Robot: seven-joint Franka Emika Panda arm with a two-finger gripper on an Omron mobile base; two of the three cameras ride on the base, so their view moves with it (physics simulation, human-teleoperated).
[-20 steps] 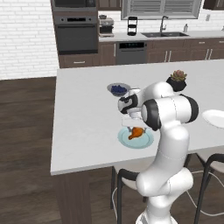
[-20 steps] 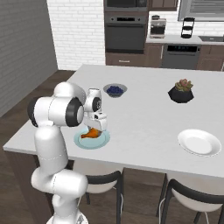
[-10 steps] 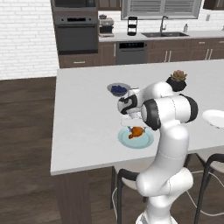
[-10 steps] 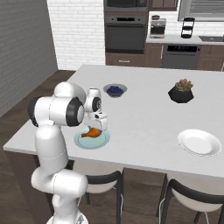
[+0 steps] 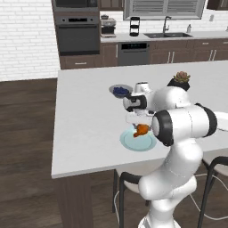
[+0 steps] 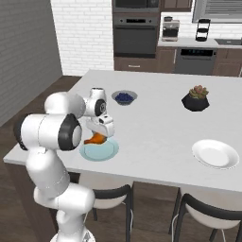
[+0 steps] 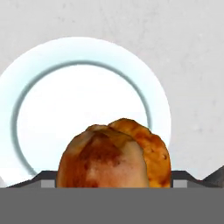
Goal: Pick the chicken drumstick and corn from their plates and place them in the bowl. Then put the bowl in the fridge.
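Note:
The orange-brown chicken drumstick [image 7: 113,158] hangs just above the light blue plate [image 7: 52,100], fat end toward the hand camera. My gripper [image 5: 140,124] is shut on it, and the fingertips show on either side of the meat in the hand view. From the right base view the drumstick [image 6: 96,138] sits under the gripper [image 6: 100,131], over the light blue plate [image 6: 100,151]. The white plate [image 6: 215,153] lies bare at the counter's near right. Corn, reddish-brown bowl and fridge are out of view.
A small grey bowl of blueberries [image 6: 124,97] stands behind the light blue plate. A black plant pot [image 6: 195,99] sits at the back right. Dark stools [image 6: 106,194] stand under the counter's near edge. A wall oven [image 6: 136,35] is on the far wall.
The gripper has risen a little with the drumstick, which now hangs clear of the light blue plate. Nothing else has moved.

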